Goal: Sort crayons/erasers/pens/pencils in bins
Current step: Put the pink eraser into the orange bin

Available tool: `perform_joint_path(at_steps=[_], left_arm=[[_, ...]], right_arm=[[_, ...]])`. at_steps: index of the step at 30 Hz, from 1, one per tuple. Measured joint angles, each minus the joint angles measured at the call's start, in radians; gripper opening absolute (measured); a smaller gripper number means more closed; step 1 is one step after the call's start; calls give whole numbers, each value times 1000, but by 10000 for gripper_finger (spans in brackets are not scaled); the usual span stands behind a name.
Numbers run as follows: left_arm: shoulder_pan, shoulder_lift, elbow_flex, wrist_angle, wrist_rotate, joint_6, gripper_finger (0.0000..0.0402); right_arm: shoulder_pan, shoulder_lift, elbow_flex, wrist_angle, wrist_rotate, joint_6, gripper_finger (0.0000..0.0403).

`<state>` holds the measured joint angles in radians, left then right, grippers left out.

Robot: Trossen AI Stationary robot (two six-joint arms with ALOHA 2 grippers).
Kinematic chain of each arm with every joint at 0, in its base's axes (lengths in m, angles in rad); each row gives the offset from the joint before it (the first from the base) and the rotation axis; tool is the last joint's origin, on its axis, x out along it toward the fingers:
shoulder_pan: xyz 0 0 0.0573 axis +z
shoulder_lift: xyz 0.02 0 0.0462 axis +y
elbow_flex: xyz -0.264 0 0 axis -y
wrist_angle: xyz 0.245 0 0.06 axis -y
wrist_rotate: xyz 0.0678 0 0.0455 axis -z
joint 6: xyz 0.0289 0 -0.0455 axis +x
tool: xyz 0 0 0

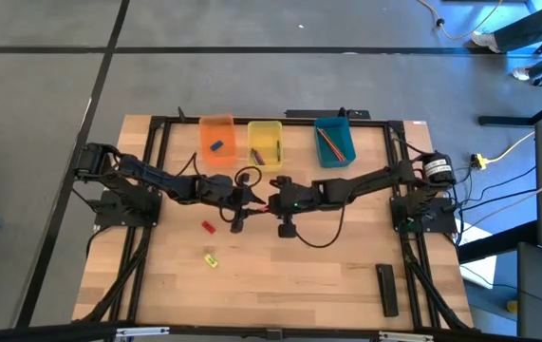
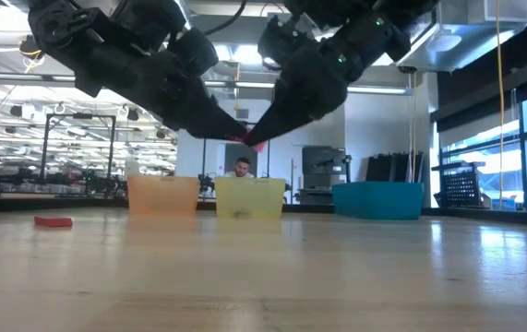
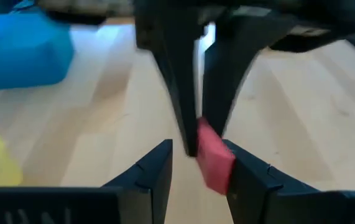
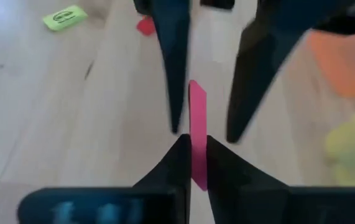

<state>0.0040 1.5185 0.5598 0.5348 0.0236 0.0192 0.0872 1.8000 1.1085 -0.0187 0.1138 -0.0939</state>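
My right hand (image 4: 191, 140) pinches pink eraser (image 4: 196, 118) at frame centre, above tabletop (image 1: 346, 275) | my left hand (image 3: 196, 162) part open around it | orange bin (image 1: 217, 141) upper centre

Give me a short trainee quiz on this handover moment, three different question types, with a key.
1. True or false: the right tool is clamped on the pink eraser.
2. Which colour of bin holds the pencils? A orange, B yellow, C teal-blue.
3. Fill in: loose on the table lie a red eraser and a ___ one.

Key: 1 true. 2 C, the teal-blue bin. 3 yellow, the yellow eraser.
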Motion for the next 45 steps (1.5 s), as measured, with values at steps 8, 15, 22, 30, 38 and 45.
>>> perform_joint_path(at_steps=[8,15,22,30,38,45], left_arm=[[0,0,-1,-31,-35,-6,124],[0,0,-1,-23,-34,18,112],[-7,0,-1,-8,-33,41,111],[-26,0,0,-9,-33,70,49],[-24,0,0,-10,-58,62,11],[-13,-127,0,-185,-315,43,4]], right_arm=[[10,-3,22,-8,35,-22,33],[10,-3,22,-69,35,-15,35],[10,-3,22,-82,34,-14,36],[10,-3,22,-81,30,-12,36],[10,-3,20,-87,64,78,54],[9,-3,21,-244,351,229,134]])
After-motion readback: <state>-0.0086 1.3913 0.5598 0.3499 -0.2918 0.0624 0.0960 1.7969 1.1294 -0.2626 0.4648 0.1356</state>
